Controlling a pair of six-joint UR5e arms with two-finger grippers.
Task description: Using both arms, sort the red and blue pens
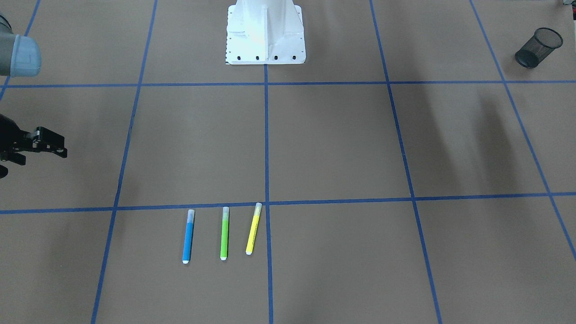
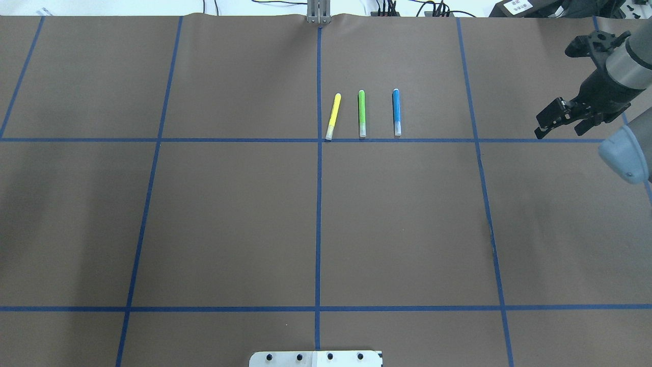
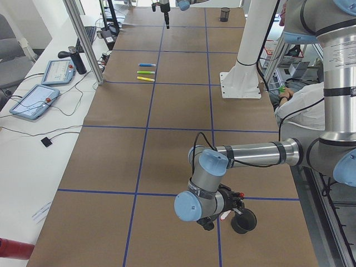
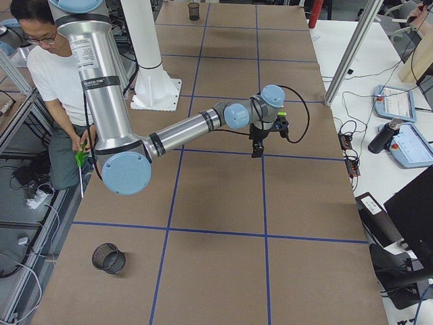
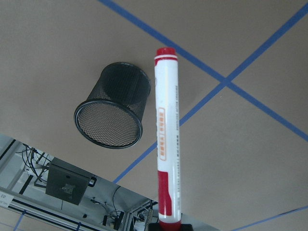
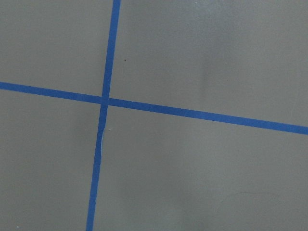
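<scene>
green highlighter [image 1: 224, 232] just beside yellow highlighter [image 1: 253, 228], not touching | black mesh cup [image 1: 538, 47] well apart | person [image 4: 51, 74] in white shirt

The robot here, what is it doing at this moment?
It is sorting pens. The left gripper holds a white marker with a red cap close to a black mesh cup, not yet dropped in. The right gripper hangs open and empty over the table's right side. A blue highlighter, a green highlighter and a yellow highlighter lie in a row on the table.
</scene>
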